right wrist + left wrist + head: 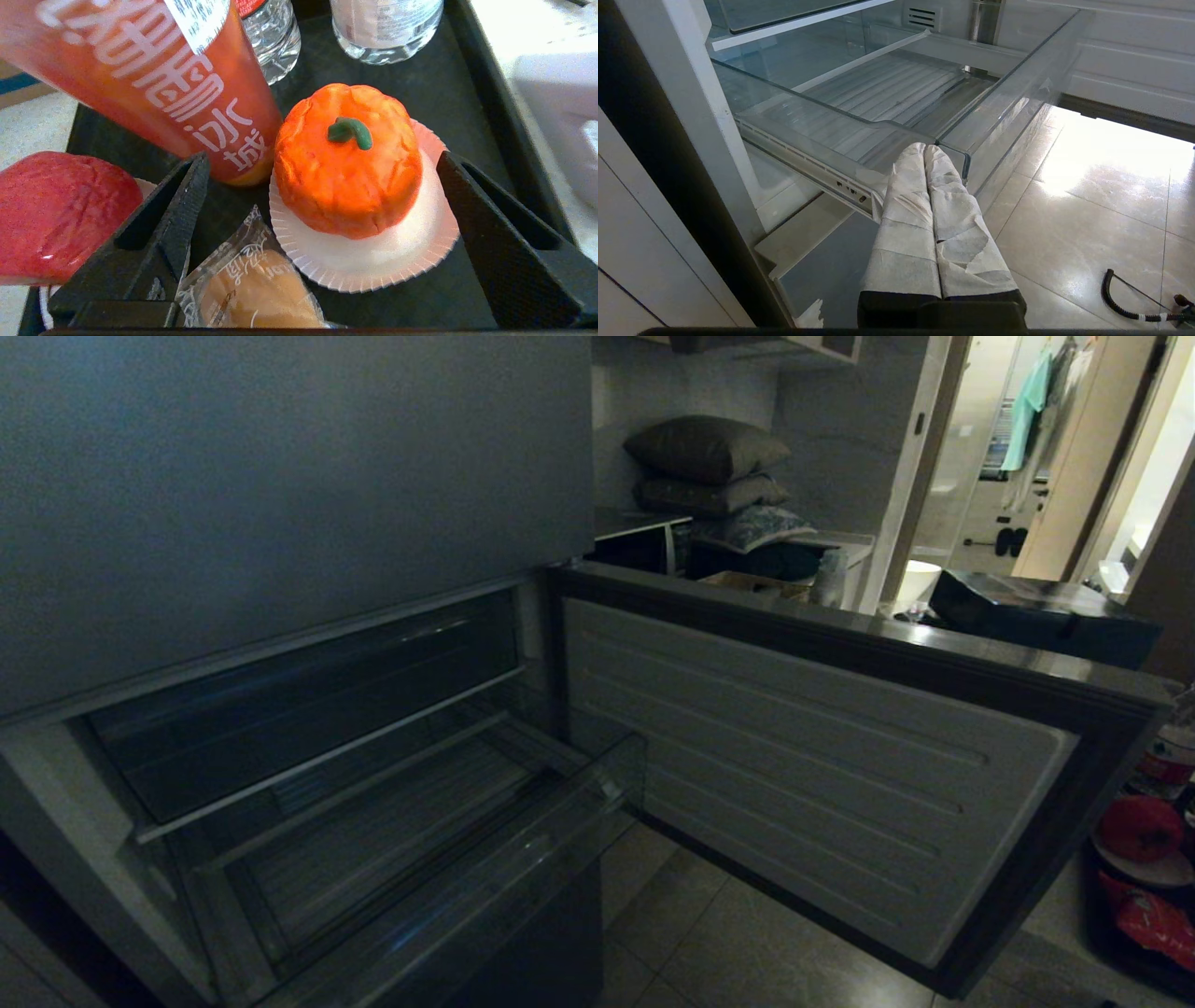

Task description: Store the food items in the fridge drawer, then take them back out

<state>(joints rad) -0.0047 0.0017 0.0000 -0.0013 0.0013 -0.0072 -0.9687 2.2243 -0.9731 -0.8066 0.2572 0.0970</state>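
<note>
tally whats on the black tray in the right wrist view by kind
On the black tray, under the open right gripper:
orange pumpkin-shaped bun on a white paper liner: 1
round red bun: 1
clear-wrapped tan pastry: 1
orange-red drink cup with white lettering: 1
clear plastic water bottles: 2
Total: 6

Left end effector fingers pressed together, right end effector spread wide

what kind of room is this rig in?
Probably a lived-in home, kitchen or utility corner: a grey fridge with its clear drawer pulled out, stacked cushions on a counter behind, and clothes on hangers through the doorway.
</note>
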